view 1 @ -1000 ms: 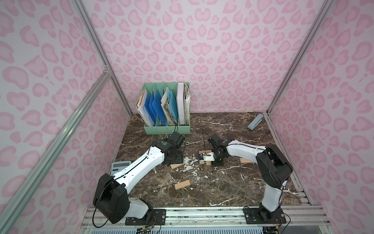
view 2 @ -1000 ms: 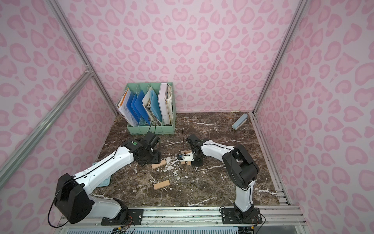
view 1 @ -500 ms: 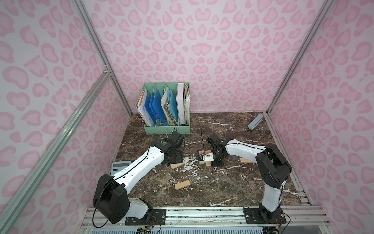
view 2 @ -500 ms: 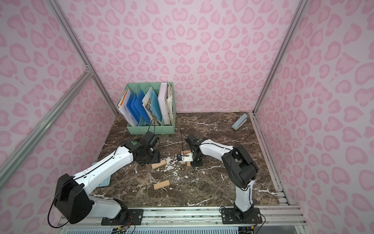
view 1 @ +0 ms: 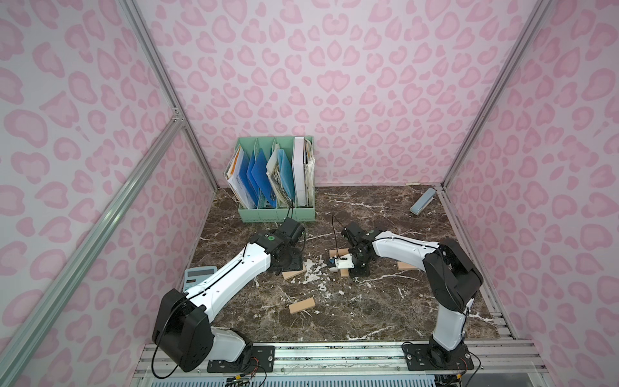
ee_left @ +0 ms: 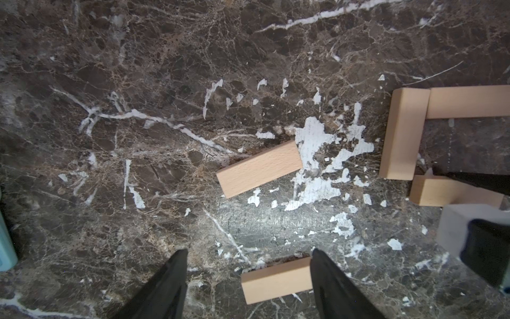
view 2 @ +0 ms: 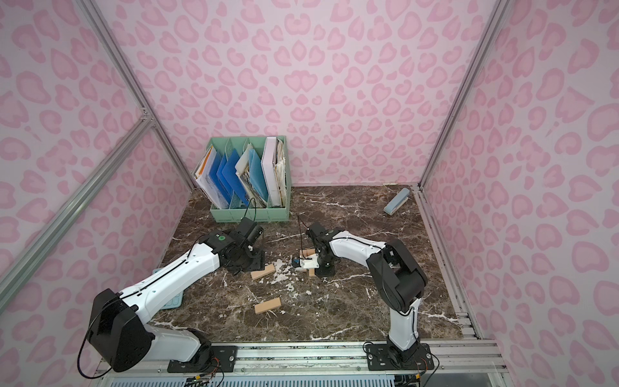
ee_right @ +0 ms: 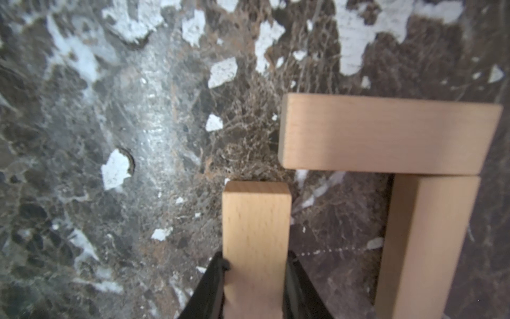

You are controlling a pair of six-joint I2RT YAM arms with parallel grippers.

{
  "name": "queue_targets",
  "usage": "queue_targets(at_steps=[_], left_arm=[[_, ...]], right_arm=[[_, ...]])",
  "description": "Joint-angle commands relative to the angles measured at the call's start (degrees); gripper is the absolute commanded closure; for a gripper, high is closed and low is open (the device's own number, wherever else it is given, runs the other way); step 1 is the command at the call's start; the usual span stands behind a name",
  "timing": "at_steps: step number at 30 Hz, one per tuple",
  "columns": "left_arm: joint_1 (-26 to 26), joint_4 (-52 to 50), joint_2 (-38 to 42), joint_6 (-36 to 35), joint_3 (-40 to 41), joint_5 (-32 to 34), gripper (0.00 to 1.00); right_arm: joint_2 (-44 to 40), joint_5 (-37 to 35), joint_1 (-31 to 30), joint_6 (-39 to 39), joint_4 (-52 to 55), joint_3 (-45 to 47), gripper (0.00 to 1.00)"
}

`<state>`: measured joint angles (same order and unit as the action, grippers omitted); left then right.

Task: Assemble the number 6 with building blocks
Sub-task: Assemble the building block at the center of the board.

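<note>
right claw [ee_right: 255, 265] clamps a block [ee_right: 256, 218], seemingly light, stiff and smooth, across its long edges near one end; left claw [ee_left: 248, 251] gapes wide.

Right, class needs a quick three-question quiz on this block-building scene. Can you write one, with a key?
1. True or false: the right gripper is shut on a wooden plank.
2. How many corner planks already meet in an L beside it? A one, B two, C four.
3. Fill in: the jaws of the left gripper stand ____.
Key: 1 true; 2 B; 3 open.
</note>
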<state>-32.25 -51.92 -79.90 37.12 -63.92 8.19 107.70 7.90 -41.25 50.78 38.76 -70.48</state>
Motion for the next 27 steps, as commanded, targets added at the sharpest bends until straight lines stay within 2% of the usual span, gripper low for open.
queue_targets(at_steps=[1,12,18,27], left_arm=[[0.04,-0.17,0.40,-0.21,-0.12,0.03,0.26],[0.02,-0.24,0.95,-0.12,0.42,0.08,0.26],[0.07,-0.43,1.59,-0.10,0.89,0.24,0.26],[0.13,-0.29,1.79,-0.03,1.23,0.17,0.26]], right_arm=[[-0.30,0.96,-0.39,-0.76,0.82,0.22,0.74],[0.19,1.15,-0.76,-1.39,0.55,0.18,0.74],[0.24,0.71,-0.84,-1.88,0.00,0.38,0.67],[0.40,0.46,-1.11,-2.67,-0.49,-0.14,0.62]])
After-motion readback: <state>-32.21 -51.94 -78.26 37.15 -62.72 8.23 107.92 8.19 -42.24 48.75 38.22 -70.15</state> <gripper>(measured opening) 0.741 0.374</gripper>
